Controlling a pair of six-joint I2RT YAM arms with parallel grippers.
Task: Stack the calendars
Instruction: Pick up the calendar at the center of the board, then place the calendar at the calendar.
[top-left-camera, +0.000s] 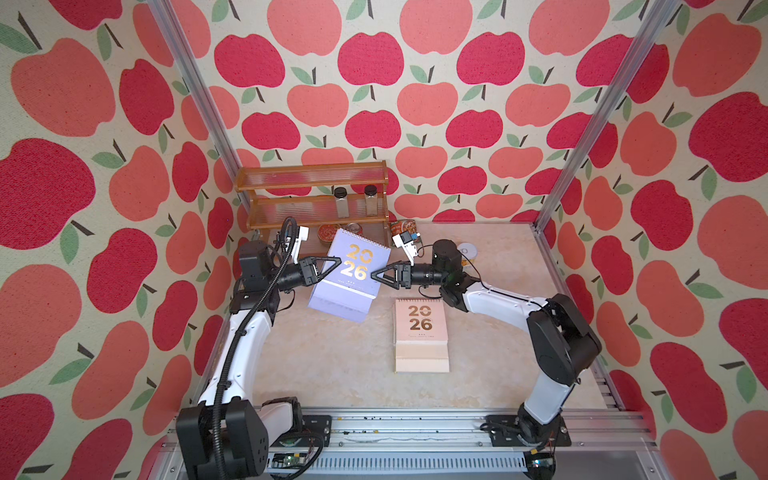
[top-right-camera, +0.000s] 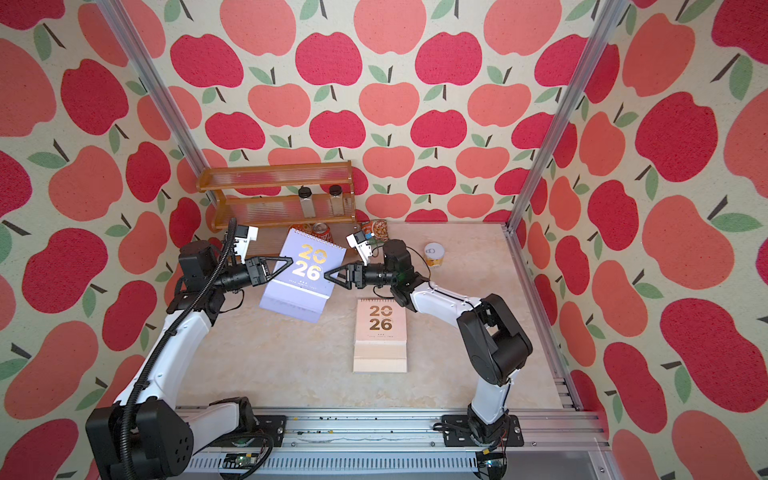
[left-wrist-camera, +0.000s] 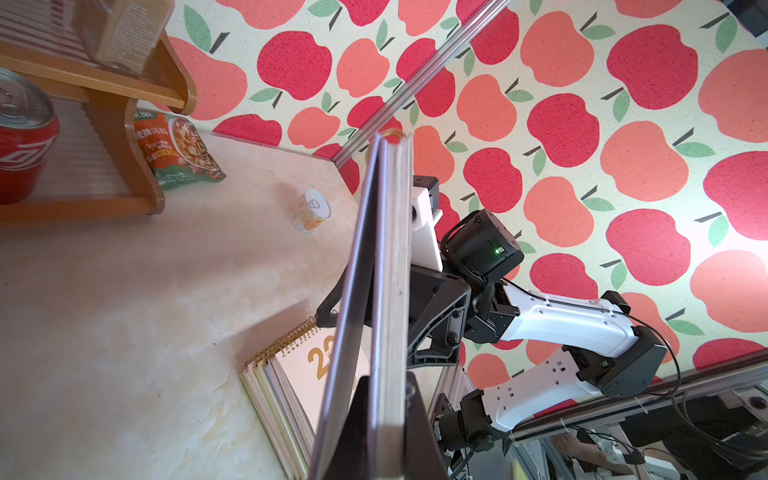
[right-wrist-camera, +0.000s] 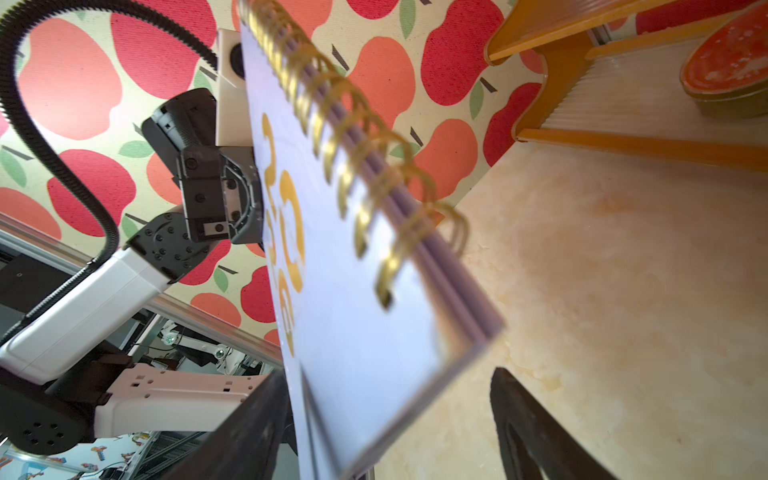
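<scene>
The left pincer (top-left-camera: 337, 262) is clamped tight on the nine o'clock edge of a lilac calendar (top-left-camera: 353, 291). It holds the calendar clear of the table (top-left-camera: 324, 374) and tilted, with the gold spiral at twelve o'clock toward the shelf (top-left-camera: 311, 195) and the gold "2026" facing up in both top views. In the left wrist view the calendar shows edge-on, running straight out from between the closed jaws. The right pincer (top-left-camera: 374, 275) points at the calendar's three o'clock edge, opposite the left one, with its jaws wide. In the right wrist view that edge sits in the gap between the two black fingers (right-wrist-camera: 249, 436), close beside one and well apart from the other, so nothing is gripped there. At five o'clock from the right pincer's tips, a stack of calendars (top-left-camera: 422, 336) lies flat on the table with a pink one on top, its spiral side at twelve o'clock. The left wrist view shows yellow-green and lilac edges fanned slightly beneath it. Farther out, a small can (top-left-camera: 467, 251) stands at two o'clock from the right pincer. A green snack packet (left-wrist-camera: 183, 153) lies by the shelf's foot, and a red can (left-wrist-camera: 20, 137) sits on the shelf's bottom tier.
</scene>
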